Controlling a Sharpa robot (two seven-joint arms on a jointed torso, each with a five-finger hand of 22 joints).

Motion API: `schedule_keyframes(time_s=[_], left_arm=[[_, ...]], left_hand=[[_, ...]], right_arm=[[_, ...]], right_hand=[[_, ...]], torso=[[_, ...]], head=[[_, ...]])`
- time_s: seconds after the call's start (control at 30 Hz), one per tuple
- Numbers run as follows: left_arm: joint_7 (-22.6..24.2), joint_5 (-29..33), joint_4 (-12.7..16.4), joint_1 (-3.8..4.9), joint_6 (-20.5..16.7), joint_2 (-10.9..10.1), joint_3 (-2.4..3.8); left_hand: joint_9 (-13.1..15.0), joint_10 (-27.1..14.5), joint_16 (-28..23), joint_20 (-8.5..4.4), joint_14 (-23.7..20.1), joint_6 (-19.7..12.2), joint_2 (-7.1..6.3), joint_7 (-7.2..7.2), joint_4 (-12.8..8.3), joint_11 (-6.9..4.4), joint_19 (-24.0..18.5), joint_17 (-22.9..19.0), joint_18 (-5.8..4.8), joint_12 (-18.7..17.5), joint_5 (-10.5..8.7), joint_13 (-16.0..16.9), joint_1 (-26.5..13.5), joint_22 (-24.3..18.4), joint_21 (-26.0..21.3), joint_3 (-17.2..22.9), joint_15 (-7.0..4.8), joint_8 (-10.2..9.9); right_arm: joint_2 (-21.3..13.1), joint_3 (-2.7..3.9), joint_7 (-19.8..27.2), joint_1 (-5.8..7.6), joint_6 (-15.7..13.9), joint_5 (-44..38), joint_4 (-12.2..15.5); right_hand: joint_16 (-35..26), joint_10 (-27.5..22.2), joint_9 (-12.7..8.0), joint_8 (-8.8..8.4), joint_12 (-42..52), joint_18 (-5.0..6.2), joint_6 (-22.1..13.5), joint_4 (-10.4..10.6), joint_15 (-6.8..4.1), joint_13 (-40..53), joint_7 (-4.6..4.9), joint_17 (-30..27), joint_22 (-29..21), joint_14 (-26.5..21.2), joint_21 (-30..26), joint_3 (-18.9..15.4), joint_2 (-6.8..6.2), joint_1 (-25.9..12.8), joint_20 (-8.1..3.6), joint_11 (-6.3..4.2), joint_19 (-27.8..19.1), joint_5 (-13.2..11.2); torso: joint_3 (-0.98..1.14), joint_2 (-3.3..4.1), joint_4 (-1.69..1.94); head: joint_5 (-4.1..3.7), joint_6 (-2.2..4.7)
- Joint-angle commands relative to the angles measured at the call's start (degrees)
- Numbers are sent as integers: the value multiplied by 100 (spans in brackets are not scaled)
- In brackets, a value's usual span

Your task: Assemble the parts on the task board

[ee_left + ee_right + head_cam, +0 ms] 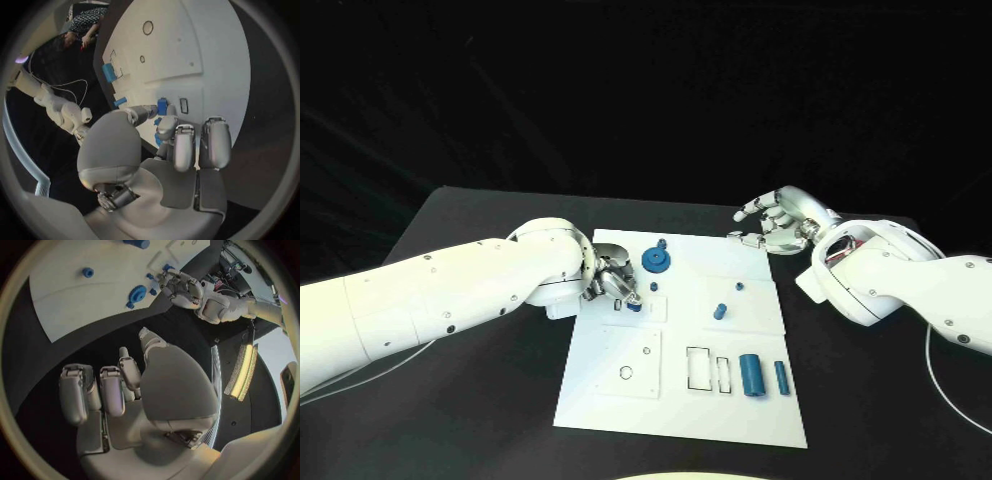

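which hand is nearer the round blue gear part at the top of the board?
Left. The left hand is over the task board, just below and beside the blue gear. The right hand hovers off the board's far right corner, over the black table, clearly farther away.

Glossy white rounded arms, silver hands (pixel 610 278), thin white cables.

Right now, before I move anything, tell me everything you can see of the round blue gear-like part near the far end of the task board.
The blue gear-like part is a flat round disc, matte like plastic, with a darker centre that may be a hole or hub. A small blue knob sits just beyond it; whether they join is unclear. It lies flat on the white task board, near its far left area. The left robot hand is close beside it, fingers pointing down above the board, not touching it. The right robot hand hovers well clear.
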Motion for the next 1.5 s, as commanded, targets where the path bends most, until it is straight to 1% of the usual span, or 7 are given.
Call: schedule_keyframes(time_s=[0.03, 0.33, 0.57, 0.7, 1.07, 1.5], left_arm=[[-27, -126, 1, -8, 110, 14, -4], [-34, -163, -3, -11, 153, 20, -7], [-55, -170, -5, -11, 393, 28, -12], [-61, -171, -16, -11, 461, 33, -14], [-71, -154, -47, -10, 541, 48, -14], [-77, -139, -118, -7, 606, 111, -16]], left_hand=[[533, 41, 16, -27, 468, 410, 64, -372, -587, -9, 10, 1073, -42, 22, 15, 2, 6, 8, 23, 568, -45, 17], [535, 50, 20, -31, 470, 420, 79, -377, -577, -13, 19, 1080, -45, 24, 10, 8, -7, 19, 27, 556, -49, 14], [541, 68, 35, -37, 478, 430, 74, -384, -581, -19, 62, 1108, -59, 38, 2, 33, -17, 86, 52, 530, -54, 13], [548, 86, 41, -44, 482, 451, 85, -393, -568, -26, 68, 1119, -61, 49, -7, 52, -41, 92, 53, 490, -61, 14], [578, 119, 51, -64, 486, 504, 176, -420, -490, -48, 100, 1136, -70, 62, -25, 85, -119, 134, 67, 380, -79, 28], [597, 130, 63, -78, 492, 532, 331, -433, -396, -59, 118, 1157, -76, 62, -55, 100, -183, 159, 73, 330, -90, 21]], right_arm=[[1, 1, 107, -4, 57, -6, 4], [-4, 1, 122, -4, 63, -2, 5], [-7, 1, 120, -4, 72, -1, 5], [-6, 1, 115, -4, 89, -1, 4], [-7, 1, 98, -4, 126, -1, 1], [-2, 1, 90, -4, 145, -1, 4]], right_hand=[[-31, 36, 7, 28, 8, 112, 46, -16, -42, 65, -2, 707, 1207, 394, -17, 7, 20, 30, -13, -21, 235, 22], [-31, 36, 7, 28, 8, 112, 46, -16, -42, 65, -2, 707, 1207, 394, -17, 7, 20, 30, -13, -21, 235, 22], [-33, 37, 7, 30, 9, 113, 46, -11, -42, 65, -2, 705, 1206, 394, -20, 4, 17, 19, -13, -21, 234, 30], [-37, 30, 7, 31, 0, 114, 46, -10, -42, 57, -2, 698, 1204, 392, -25, 4, 17, 16, -14, -21, 231, 32], [-42, 25, 7, 31, -6, 115, 44, -12, -43, 52, -2, 689, 1201, 390, -30, 1, 9, 13, -14, -21, 228, 34], [-42, 25, 7, 31, -6, 115, 44, -12, -43, 52, -2, 689, 1201, 390, -30, 1, 9, 13, -14, -21, 228, 34]], torso=[[1, -1, 1], [2, -2, 1], [1, 1, 1], [-1, -2, 2], [1, 0, 1], [6, 0, -1]], head=[[-2, -1], [-6, -2], [-6, -6], [-6, -18], [-7, -24], [-18, -31]])
